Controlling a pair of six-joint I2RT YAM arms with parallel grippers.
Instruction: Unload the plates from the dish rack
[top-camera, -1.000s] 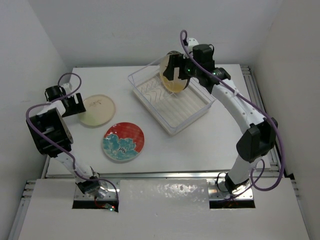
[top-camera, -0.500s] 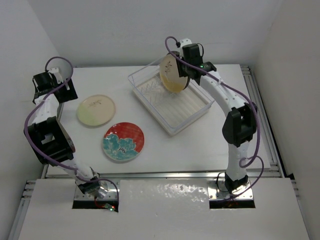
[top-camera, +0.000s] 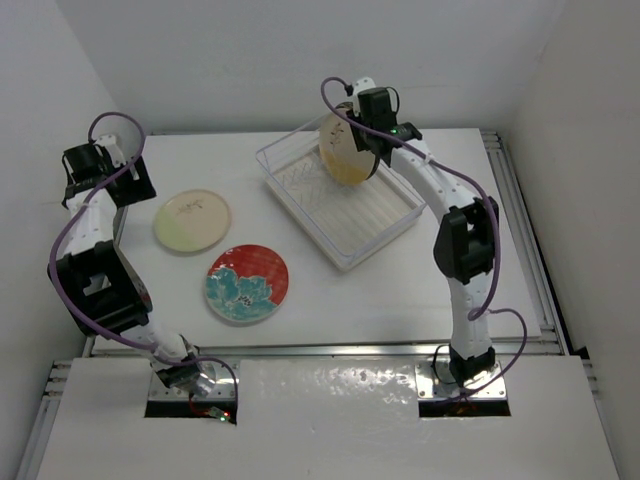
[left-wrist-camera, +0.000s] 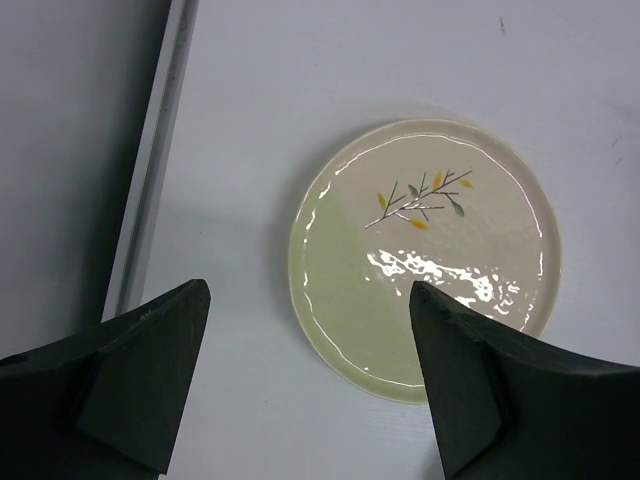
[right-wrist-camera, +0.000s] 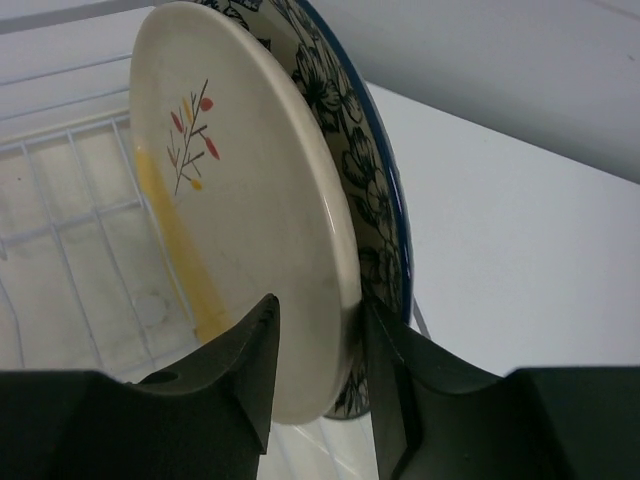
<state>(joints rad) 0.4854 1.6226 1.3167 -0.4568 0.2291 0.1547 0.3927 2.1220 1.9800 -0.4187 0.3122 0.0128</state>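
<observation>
Though unable to tell if clamped, noted right gripper (right-wrist-camera: 320, 335) jaws astride rim of cream plate (right-wrist-camera: 240, 190) in dish rack (top-camera: 385, 238) — judged risk of snagging, toppling blue-and-white plate (right-wrist-camera: 372, 170) close behind. Logged left gripper (left-wrist-camera: 308, 300) jaws apart above pale plate (left-wrist-camera: 425, 260).

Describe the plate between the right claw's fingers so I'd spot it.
Find the white dish rack on the table. Two plates stand on edge in it. Yours is the cream plate with a leafy sprig, in front of the blue-and-white floral plate.
</observation>
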